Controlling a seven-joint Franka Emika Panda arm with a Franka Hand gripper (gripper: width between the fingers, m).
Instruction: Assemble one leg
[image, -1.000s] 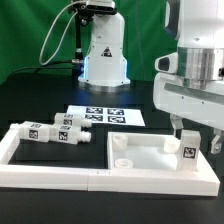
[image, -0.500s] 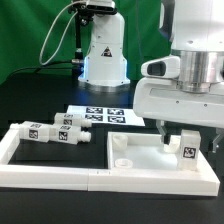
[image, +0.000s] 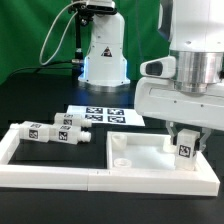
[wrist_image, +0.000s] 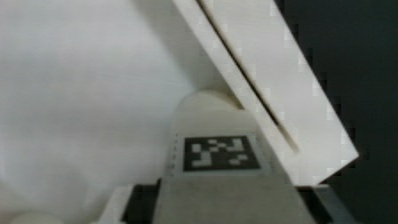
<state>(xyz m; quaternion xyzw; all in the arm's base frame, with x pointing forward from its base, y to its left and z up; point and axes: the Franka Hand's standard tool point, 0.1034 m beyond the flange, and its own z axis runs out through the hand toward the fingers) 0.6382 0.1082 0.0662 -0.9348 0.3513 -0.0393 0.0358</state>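
My gripper (image: 185, 142) is shut on a leg (image: 184, 150), a small white block with a black-and-white tag, and holds it upright over the right part of the large white panel (image: 140, 157). In the wrist view the leg (wrist_image: 222, 150) runs straight out from between the jaws (wrist_image: 226, 212), its far end at a round raised spot on the panel (wrist_image: 89, 110) next to the panel's rim (wrist_image: 249, 70). Whether the leg's lower end touches the panel is hidden. Three more legs (image: 67, 136) lie at the exterior view's left.
The marker board (image: 105, 115) lies behind the panel. A white frame (image: 40, 172) runs along the front and left and encloses the loose legs. The arm's white base (image: 103, 58) stands at the back, with a green backdrop behind it.
The wrist has turned about its vertical axis and the jaws have then closed on the leg. The leg has stayed at the panel's right side, shifting only slightly.
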